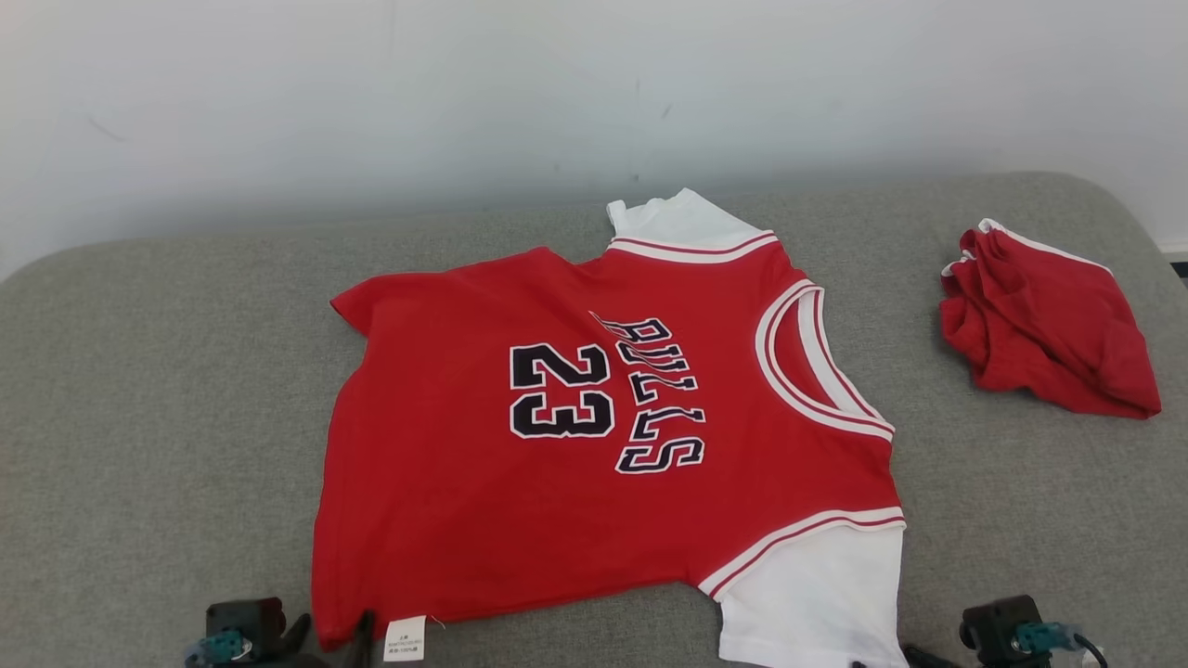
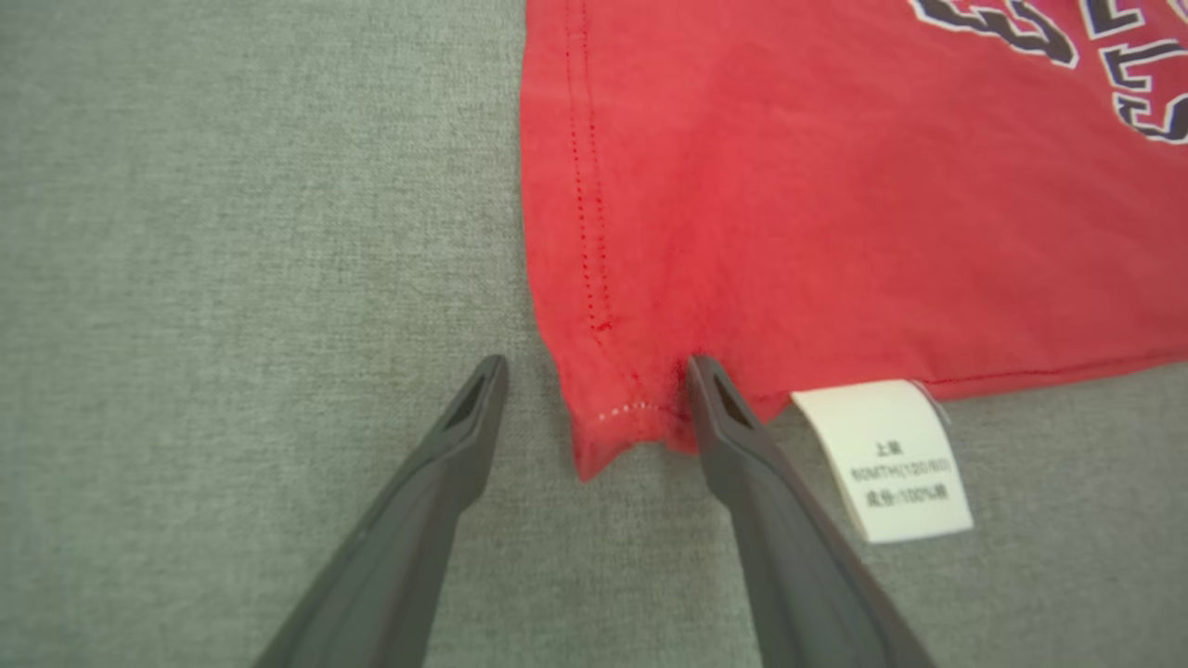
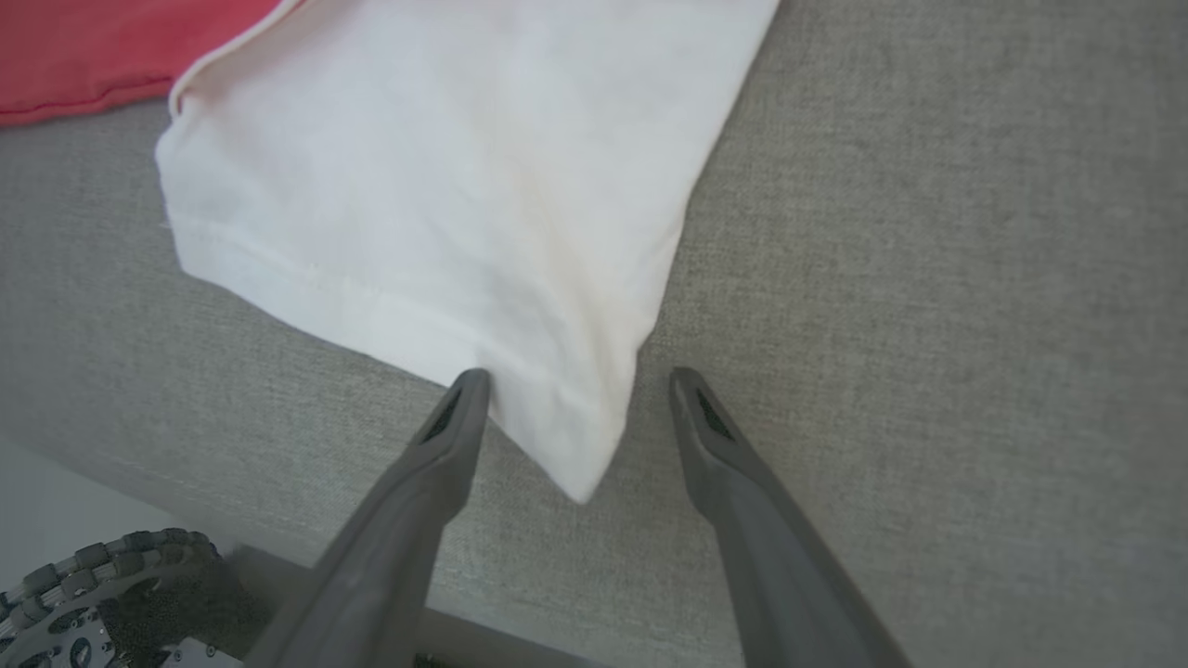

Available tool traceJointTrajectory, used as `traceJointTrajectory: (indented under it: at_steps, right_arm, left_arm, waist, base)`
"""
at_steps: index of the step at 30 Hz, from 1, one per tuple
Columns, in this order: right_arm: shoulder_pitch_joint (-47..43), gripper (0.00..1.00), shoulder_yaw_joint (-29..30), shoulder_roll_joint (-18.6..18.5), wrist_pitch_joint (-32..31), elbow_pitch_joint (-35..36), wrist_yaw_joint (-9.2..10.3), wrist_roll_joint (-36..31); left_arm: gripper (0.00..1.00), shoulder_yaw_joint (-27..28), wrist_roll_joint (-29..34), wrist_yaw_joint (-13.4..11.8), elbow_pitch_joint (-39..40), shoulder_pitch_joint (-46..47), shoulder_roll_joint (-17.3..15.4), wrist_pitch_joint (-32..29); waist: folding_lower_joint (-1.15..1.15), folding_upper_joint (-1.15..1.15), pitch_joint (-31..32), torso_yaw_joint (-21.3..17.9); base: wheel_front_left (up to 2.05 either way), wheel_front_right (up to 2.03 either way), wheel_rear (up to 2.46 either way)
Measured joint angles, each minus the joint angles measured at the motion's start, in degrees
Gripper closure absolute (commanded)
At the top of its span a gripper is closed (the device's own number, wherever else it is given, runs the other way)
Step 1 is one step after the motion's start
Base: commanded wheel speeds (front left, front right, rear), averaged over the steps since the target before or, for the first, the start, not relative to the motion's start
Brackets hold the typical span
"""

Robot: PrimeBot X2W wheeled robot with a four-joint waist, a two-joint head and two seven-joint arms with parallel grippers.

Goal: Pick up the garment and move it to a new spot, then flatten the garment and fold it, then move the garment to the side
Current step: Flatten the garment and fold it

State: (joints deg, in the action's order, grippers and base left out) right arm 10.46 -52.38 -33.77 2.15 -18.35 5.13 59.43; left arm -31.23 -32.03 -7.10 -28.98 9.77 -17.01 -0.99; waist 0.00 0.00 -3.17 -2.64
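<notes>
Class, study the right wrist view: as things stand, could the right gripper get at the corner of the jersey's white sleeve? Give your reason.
Probably yes. The right gripper is open, its fingers either side of a corner of the white sleeve, which lies flat on the grey cushion with nothing over it.

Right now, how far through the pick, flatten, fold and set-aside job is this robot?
Done: the jersey lies spread flat, number up, on the grey cushion. In hand: both grippers are open, the left gripper straddling its red hem corner beside the care label, the right gripper straddling the white sleeve corner; neither has closed. Left: the fold, then moving it aside.
</notes>
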Motion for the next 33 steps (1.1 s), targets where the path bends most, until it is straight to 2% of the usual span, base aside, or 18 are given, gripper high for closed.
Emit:
traceJointTrajectory:
  at_steps: [6, 7, 8, 9, 10, 16, 19, 24, 27, 30, 33]
  right_arm:
    - [1.9, 0.00, -0.2, 1.0, -1.3, -1.0, 0.51, -0.6]
    - [2.1, 0.31, -0.2, 1.2, -1.7, -1.3, 0.51, -0.6]
    - [2.2, 0.64, -0.1, 1.3, -1.7, -1.6, 0.54, -0.6]
    - [2.3, 0.85, -0.2, 1.4, -1.7, -1.7, 0.81, -0.6]
    - [2.5, 1.00, -0.2, 1.4, -2.1, -1.9, 0.93, -0.6]
    - [3.0, 1.00, 0.6, 2.0, -2.3, -2.1, 0.94, 0.0]
    - [3.1, 1.00, 3.3, 2.2, -0.6, -1.4, 0.82, 1.8]
    - [4.8, 1.00, 5.6, 2.0, 0.3, 0.5, -0.60, 3.8]
    - [7.9, 1.00, 5.1, 0.7, -1.5, 1.2, -1.58, 3.2]
    - [11.9, 1.00, 3.4, -0.4, -6.7, 1.6, -3.39, 3.0]
    - [17.6, 1.00, 1.9, -0.7, -12.6, 1.5, -4.77, 2.9]
  left_arm:
    - [0.00, 1.0, 1.0, 0.0, -1.2, 0.4, 1.2, -0.5]
    - [0.16, 1.1, 1.2, 0.0, -1.3, 0.5, 1.3, -0.6]
    - [0.67, 1.4, 1.4, 0.0, -1.6, 0.7, 1.6, -0.9]
    - [1.00, 1.5, 1.5, 0.0, -1.9, 1.0, 1.7, -1.2]
    - [1.00, 1.5, 1.8, 0.0, -2.0, 1.2, 1.6, -1.6]
    - [1.00, 2.2, 2.4, 0.0, -1.8, 1.2, 2.0, -2.3]
    - [1.00, 2.7, 2.5, 0.0, -0.5, 1.2, 2.1, -2.2]
    - [1.00, 2.9, 2.4, 0.0, 3.0, 1.3, 2.0, -2.2]
    - [1.00, 2.5, 2.4, 0.2, 4.4, 3.1, 1.4, -3.1]
    - [1.00, 2.2, 2.5, 2.1, 6.0, 7.2, 0.3, -4.9]
    - [1.00, 2.1, 1.3, 5.1, 7.2, 12.1, 0.0, -8.1]
  waist:
    - [0.00, 0.00, -0.7, -0.1]
    - [0.00, 0.00, -0.8, -0.1]
    - [0.00, -0.01, -0.9, -0.1]
    - [0.00, 0.00, -0.9, -0.1]
    - [0.00, 0.00, -0.9, 0.0]
    - [0.00, 0.00, -1.0, 0.1]
    - [0.01, 0.01, -0.8, 0.1]
    - [0.00, 0.00, -1.0, -0.1]
    - [0.01, 0.01, -1.8, -0.3]
    - [0.01, 0.01, -2.9, -0.6]
    - [0.01, 0.01, -4.5, -1.0]
  base:
    - [0.00, 0.00, 0.00]
    - [0.00, 0.00, 0.00]
    - [0.00, 0.00, 0.00]
    - [0.00, 0.00, 0.00]
    - [0.00, 0.00, 0.00]
    - [0.00, 0.00, 0.00]
    - [0.00, 0.00, 0.00]
    - [0.00, 0.00, 0.00]
    - [0.00, 0.00, 0.00]
    - [0.00, 0.00, 0.00]
    - [0.00, 0.00, 0.00]
